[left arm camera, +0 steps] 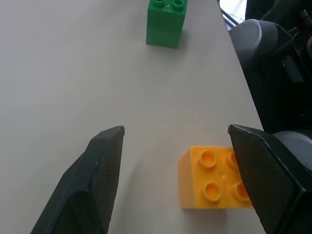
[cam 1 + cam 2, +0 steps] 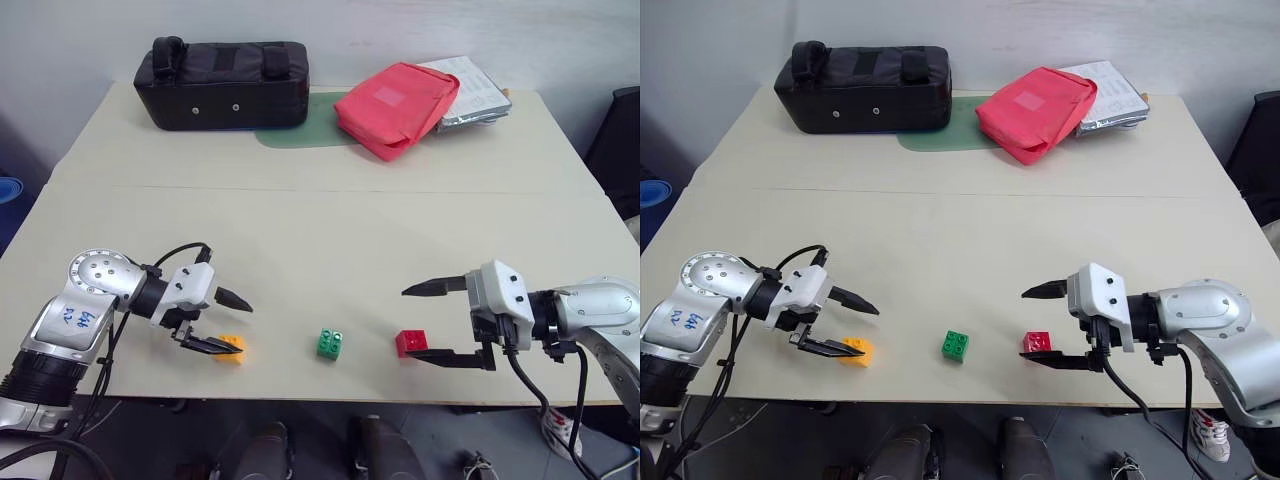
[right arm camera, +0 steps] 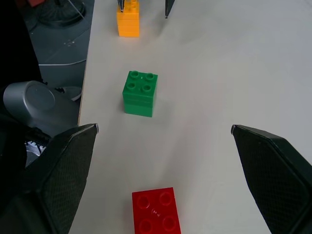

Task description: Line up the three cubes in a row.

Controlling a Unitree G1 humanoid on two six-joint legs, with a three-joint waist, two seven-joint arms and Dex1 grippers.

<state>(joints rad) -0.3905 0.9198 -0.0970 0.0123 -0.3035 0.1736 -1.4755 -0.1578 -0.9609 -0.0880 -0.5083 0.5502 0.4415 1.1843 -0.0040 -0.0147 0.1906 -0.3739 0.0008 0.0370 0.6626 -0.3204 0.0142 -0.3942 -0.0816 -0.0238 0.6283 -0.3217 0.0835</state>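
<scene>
Both my end effectors gape, holding nothing: left end effector (image 2: pixel 222 322) straddles the orange-yellow cube (image 2: pixel 232 347), right end effector (image 2: pixel 432 322) flanks the red cube (image 2: pixel 410 342); green cube (image 2: pixel 332 342) sits between on the worktop (image 2: pixel 320 230), 3 roughly aligned.

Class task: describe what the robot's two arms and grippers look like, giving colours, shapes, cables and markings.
Both arms are silver-grey metal with rounded joints and black cables. Each ends in a white wrist block bearing two black, tapering fingers: left gripper, right gripper. The left arm carries blue handwritten markings.
</scene>
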